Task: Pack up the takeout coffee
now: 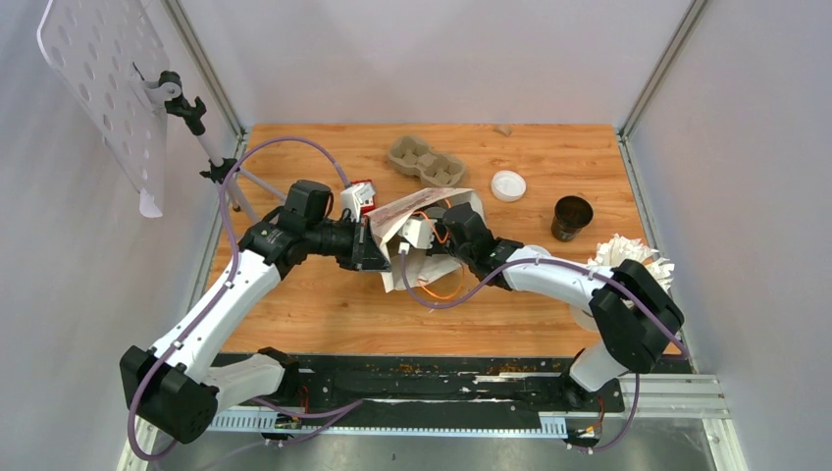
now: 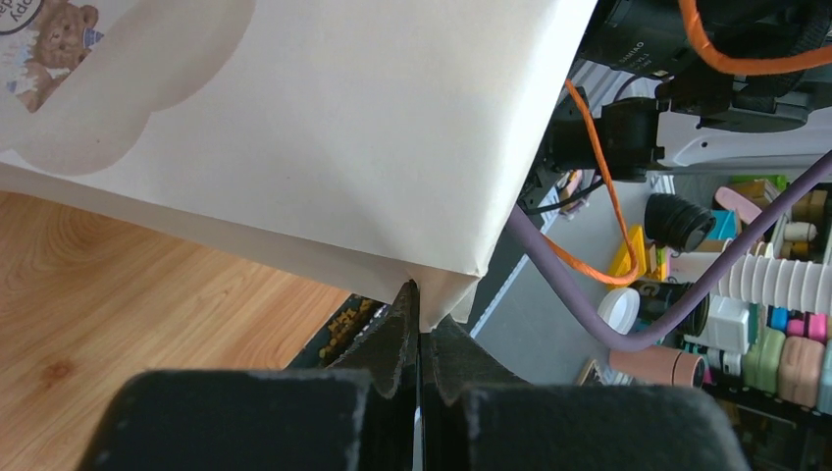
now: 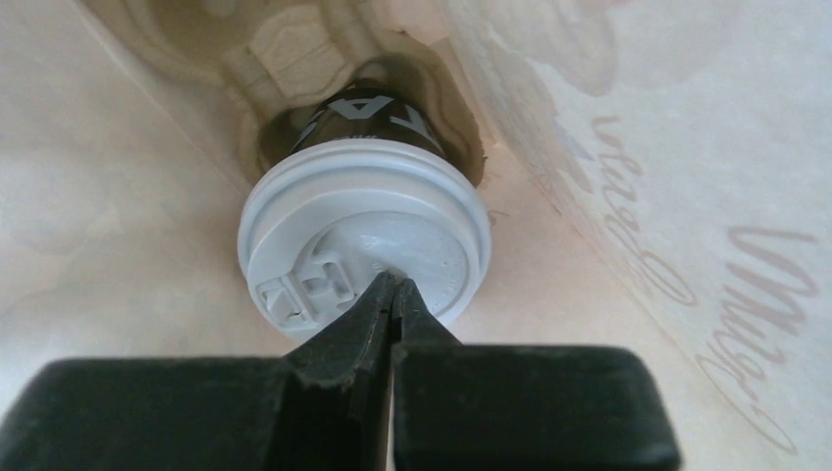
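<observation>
Left gripper (image 2: 419,299) pinches the bag (image 2: 343,147); right gripper (image 3: 393,287), jaws together, touches the lid (image 3: 412,221) of the cup (image 3: 365,113). Likely light, crushable: grip its sides.

Paper bag (image 1: 392,221) standing mid-table (image 1: 324,314). Pulp tray (image 1: 424,162) sitting at its 12 o'clock, near but apart. Holder of white sticks (image 1: 628,260) standing at 3 o'clock, well apart. Perforated white board (image 1: 98,78) hanging at 10 o'clock, beyond the table's edge.

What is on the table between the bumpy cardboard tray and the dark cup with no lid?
A loose white lid lies between the cardboard tray and the open dark cup, touching neither. The top view shows it.
</observation>
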`<state>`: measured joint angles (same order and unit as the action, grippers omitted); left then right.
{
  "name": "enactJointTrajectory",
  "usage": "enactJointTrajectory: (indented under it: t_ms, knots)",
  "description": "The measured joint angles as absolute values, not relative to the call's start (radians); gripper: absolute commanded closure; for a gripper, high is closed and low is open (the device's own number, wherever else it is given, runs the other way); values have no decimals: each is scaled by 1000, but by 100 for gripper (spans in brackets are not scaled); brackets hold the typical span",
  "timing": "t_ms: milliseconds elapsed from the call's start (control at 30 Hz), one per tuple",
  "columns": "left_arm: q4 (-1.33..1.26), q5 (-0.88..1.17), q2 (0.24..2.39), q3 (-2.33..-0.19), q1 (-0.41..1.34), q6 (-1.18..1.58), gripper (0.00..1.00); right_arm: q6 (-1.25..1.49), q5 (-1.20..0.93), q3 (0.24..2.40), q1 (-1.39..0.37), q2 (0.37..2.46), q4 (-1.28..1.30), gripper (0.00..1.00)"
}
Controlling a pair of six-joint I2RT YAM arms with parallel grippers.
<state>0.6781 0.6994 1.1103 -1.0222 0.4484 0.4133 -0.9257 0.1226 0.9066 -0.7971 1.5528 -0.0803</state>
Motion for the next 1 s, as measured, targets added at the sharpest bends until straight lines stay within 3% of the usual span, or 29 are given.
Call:
enactJointTrajectory:
  t_ms: [1000]
  knots:
    - [655,714,1121,-1020,450,425,100,-912,104,944,-782,1574,-55,98]
